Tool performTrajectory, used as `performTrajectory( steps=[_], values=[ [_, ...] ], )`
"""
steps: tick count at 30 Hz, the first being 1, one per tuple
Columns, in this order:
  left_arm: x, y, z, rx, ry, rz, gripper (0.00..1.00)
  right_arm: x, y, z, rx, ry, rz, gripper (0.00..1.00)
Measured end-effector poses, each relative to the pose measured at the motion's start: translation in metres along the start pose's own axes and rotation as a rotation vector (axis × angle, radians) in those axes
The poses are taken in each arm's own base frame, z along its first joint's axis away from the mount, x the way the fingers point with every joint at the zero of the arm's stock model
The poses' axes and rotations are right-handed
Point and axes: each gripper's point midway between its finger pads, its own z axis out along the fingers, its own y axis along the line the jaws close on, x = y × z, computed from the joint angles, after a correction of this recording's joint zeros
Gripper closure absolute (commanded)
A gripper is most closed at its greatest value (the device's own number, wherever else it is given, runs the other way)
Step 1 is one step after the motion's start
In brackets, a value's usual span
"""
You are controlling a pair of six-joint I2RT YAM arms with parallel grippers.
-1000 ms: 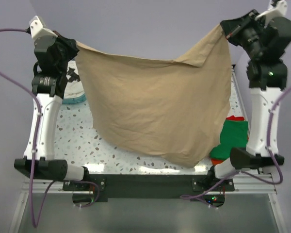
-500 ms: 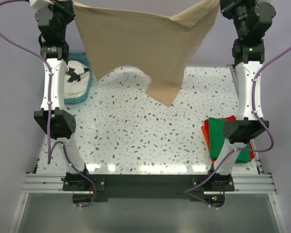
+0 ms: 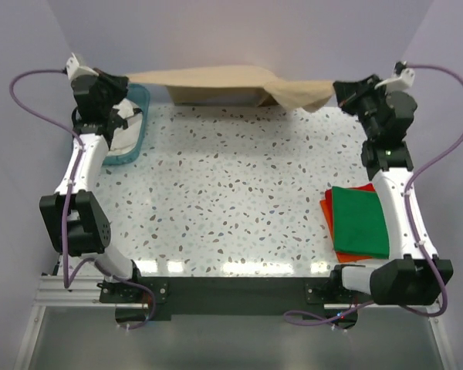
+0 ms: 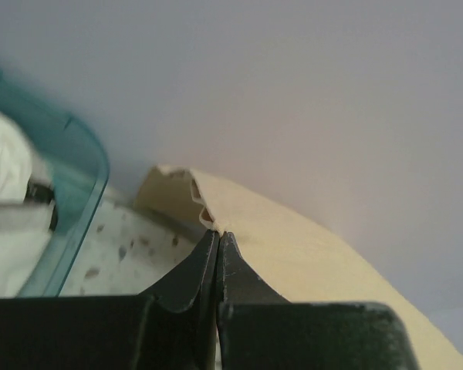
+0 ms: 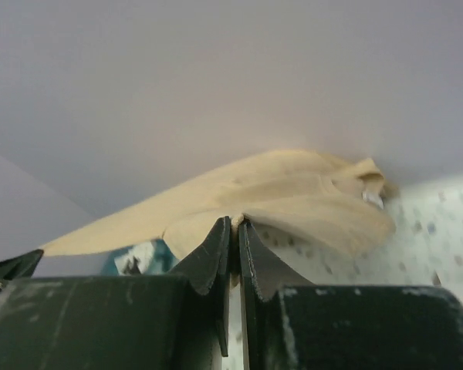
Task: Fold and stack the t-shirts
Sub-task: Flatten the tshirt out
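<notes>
Pale lavender walls close in a white tabletop [image 3: 231, 177] flecked with dark specks.

Along the table's far edge, the tan t-shirt [image 3: 216, 81] is stretched between the two arms. It is bunched into a long low band, with its collar toward the right end. Its lower folds reach the tabletop by the back wall.

The left gripper [image 3: 117, 79] is pinched tight on the shirt's left corner. In the left wrist view its black fingers [image 4: 197, 266] meet, and a rolled hem of tan cloth pokes out at their tips. The right gripper [image 3: 339, 90] is clamped on the right corner. In the right wrist view only a thin slit shows between its fingers [image 5: 212, 258], with cloth spreading out just beyond them.

At the near right, the green t-shirt [image 3: 360, 222] lies folded on the red-orange t-shirt [image 3: 326, 210], whose edge peeks out on the left.

At the far left, a teal basket [image 3: 143, 104] holds the white t-shirt [image 3: 123, 127]. Its black print is too small to read.

A small pale tag [image 5: 370, 198] sits inside the tan collar, and no writing on it is legible.
</notes>
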Motion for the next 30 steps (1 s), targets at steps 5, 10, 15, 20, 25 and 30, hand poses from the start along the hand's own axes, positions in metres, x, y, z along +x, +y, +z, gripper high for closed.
performTrajectory(
  steps=[5,10,15,20,25,30],
  values=[
    [0.085,0.07,-0.048,-0.151,0.166,-0.051,1.0,0.101,-0.065,-0.057,0.164,0.211,0.046,1.0],
    [0.147,0.123,-0.103,-0.286,0.294,-0.073,1.0,0.169,-0.102,-0.12,0.283,0.377,0.078,1.0],
    [0.182,0.157,-0.161,-0.399,0.355,-0.089,1.0,0.223,-0.127,-0.178,0.358,0.521,0.105,1.0],
    [0.204,0.188,-0.218,-0.525,0.373,-0.089,1.0,0.27,-0.143,-0.231,0.426,0.668,0.143,1.0],
    [0.213,0.212,-0.26,-0.637,0.364,-0.075,1.0,0.292,-0.143,-0.271,0.427,0.739,0.168,1.0],
    [0.207,0.219,-0.276,-0.69,0.335,-0.052,1.0,0.304,-0.133,-0.298,0.385,0.762,0.202,1.0]
  ],
)
